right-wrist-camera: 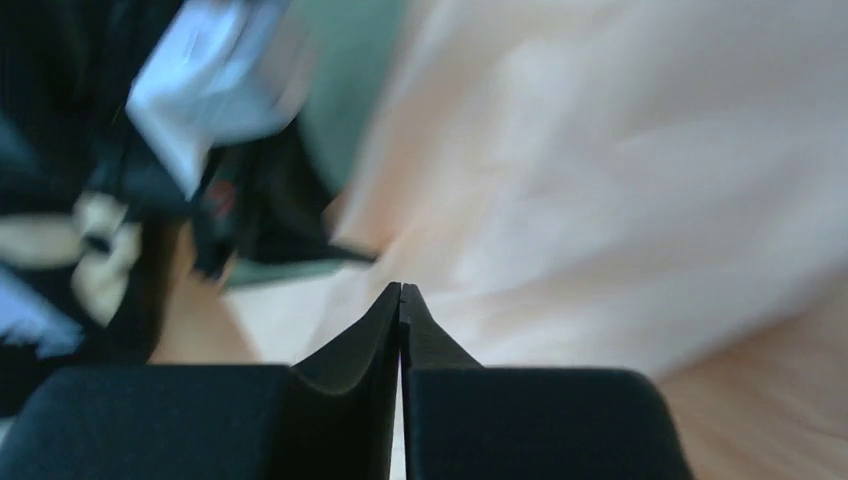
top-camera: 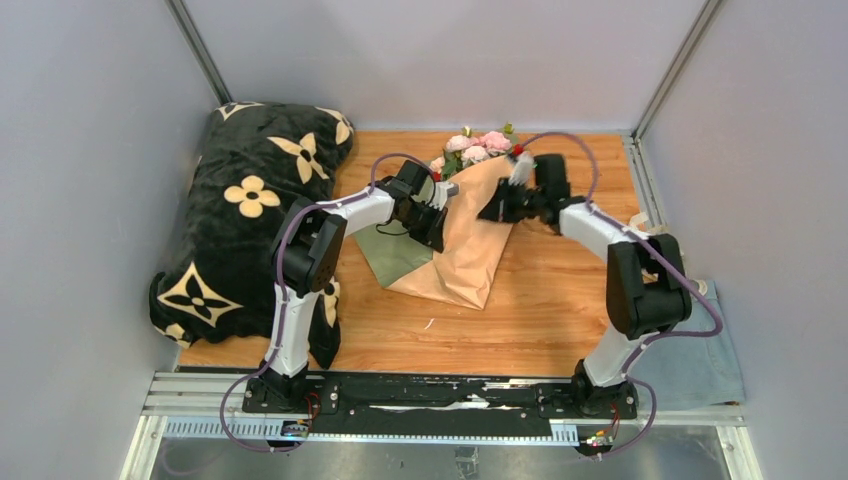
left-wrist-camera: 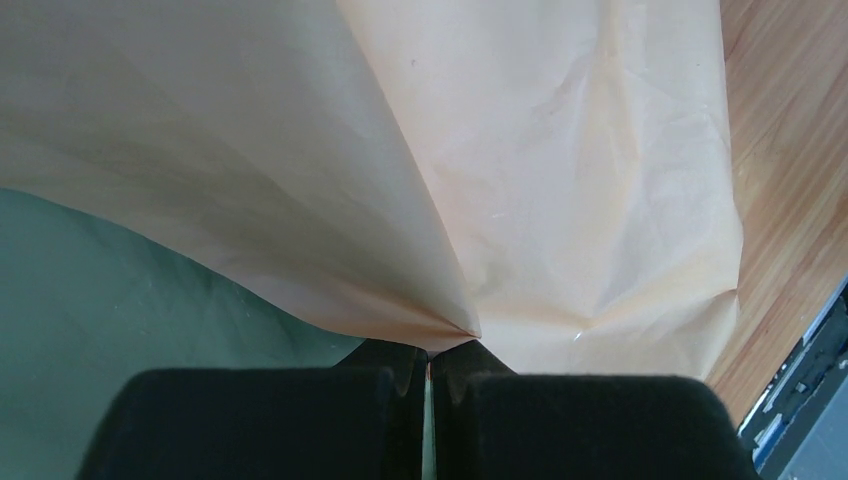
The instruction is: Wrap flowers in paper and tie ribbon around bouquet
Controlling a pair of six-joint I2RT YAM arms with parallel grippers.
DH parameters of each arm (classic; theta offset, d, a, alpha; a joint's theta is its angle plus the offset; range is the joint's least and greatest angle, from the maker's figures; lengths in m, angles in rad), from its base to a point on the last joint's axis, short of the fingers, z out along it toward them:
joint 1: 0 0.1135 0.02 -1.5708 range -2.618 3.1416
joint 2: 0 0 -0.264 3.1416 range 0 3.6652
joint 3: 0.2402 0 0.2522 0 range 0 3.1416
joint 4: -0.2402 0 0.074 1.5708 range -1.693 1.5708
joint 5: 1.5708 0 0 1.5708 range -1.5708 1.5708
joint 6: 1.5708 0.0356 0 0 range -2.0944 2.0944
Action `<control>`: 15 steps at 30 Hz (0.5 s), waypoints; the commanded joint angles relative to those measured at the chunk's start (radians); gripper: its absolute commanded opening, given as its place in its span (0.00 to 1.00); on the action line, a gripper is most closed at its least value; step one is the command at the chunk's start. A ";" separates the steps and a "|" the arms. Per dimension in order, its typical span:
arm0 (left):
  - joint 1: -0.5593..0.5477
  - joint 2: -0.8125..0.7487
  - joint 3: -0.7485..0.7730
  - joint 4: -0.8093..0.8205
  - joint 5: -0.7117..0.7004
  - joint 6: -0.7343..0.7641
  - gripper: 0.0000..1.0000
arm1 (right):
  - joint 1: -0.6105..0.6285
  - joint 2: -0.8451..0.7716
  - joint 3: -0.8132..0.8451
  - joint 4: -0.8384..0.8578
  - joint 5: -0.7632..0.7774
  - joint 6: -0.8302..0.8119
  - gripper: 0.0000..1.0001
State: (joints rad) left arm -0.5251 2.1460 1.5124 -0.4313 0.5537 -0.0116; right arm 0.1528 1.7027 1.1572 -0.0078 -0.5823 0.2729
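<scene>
The bouquet lies mid-table: pink flowers (top-camera: 476,147) stick out of the far end of a cone of peach-tan paper (top-camera: 470,245), and an olive green fold (top-camera: 392,252) spreads to its left. My left gripper (top-camera: 434,232) is over the cone's left side. Its wrist view shows the left gripper (left-wrist-camera: 430,352) shut on a pinched fold of the paper (left-wrist-camera: 560,170). My right gripper (top-camera: 490,212) sweeps over the cone's right side. In its blurred wrist view the right gripper (right-wrist-camera: 400,291) is shut with nothing visible between the tips. A cream strip (top-camera: 648,225), seemingly the ribbon, lies by the right edge.
A black blanket with cream flower shapes (top-camera: 250,200) is heaped on the left of the wooden table (top-camera: 540,310). A grey-blue cloth (top-camera: 705,365) lies at the near right corner. Grey walls close in the back and both sides.
</scene>
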 commanded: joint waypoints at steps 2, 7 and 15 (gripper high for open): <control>0.002 0.034 -0.022 0.026 -0.067 -0.009 0.00 | 0.155 0.039 -0.224 0.071 -0.335 0.083 0.00; 0.005 0.027 -0.030 0.031 -0.091 -0.014 0.00 | 0.175 0.013 -0.405 0.041 -0.316 0.074 0.00; 0.017 -0.001 -0.041 0.038 -0.125 0.006 0.00 | 0.077 -0.057 -0.552 -0.192 -0.140 0.019 0.00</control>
State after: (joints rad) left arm -0.5240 2.1441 1.5066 -0.4126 0.5304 -0.0368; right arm 0.3126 1.7039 0.6930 -0.0311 -0.8532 0.3298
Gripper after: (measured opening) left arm 0.004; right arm 0.006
